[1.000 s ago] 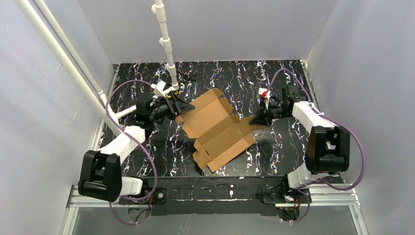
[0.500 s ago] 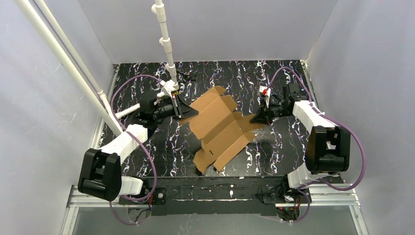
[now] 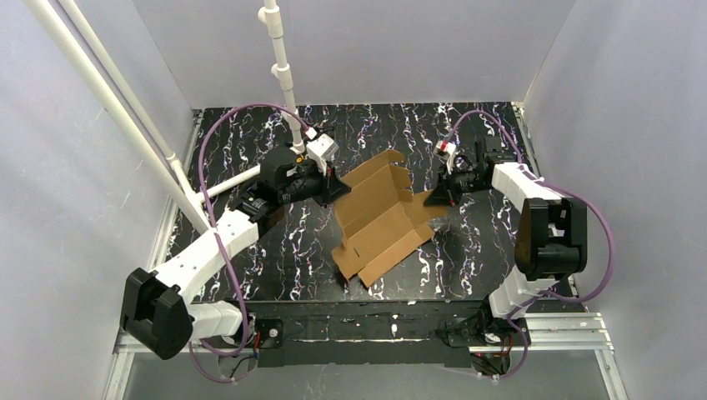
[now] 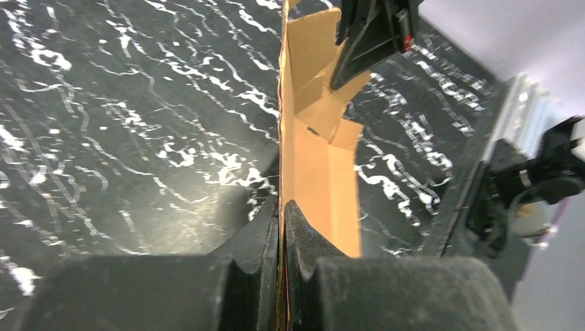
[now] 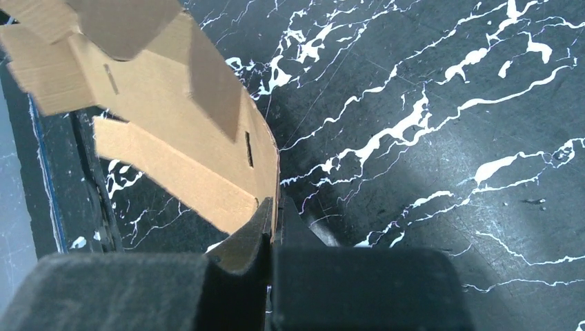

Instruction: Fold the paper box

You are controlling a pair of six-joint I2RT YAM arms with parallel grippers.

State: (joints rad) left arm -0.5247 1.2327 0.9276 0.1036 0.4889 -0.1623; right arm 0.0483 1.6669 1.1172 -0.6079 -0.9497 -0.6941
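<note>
1. Paper box [image 3: 379, 221]: plain brown die-cut cardboard sheet w/ flaps and tabs. Location: mid-area of black, white-veined table [image 3: 283, 250], between the two arms. Near end rests on the surface; far-left edge is raised.
2. Left gripper [image 4: 283, 207]: fingers nearly shut, only a sheet's thickness between them, pinching the sheet's left edge. Wrist view shows the cardboard running edge-on straight out from the pinch.
3. Right gripper [image 5: 272, 207]: same condition, fingers pressed together on the right-hand edge of the cardboard, which curves up and away from the grip. Nothing else is held.
4. Change over approx. the last sec: left arm has reached fwd and toward centre, carrying its edge up and inward. The sheet lay close to flat and spread wide; it now stands cupped as a shallow trough w/ a narrower footprint. Right arm has shifted only slightly and acts as the anchor.
5. Assessment: first wall fold is under way, not complete. Left panel is up, but no tab appears seated in a slot, and the end flaps hang loose. Task judged early stage.
6. Risk: both grips are on thin edges. Further inward travel could bow the sheet off its crease or slip it out of the pinch.
</note>
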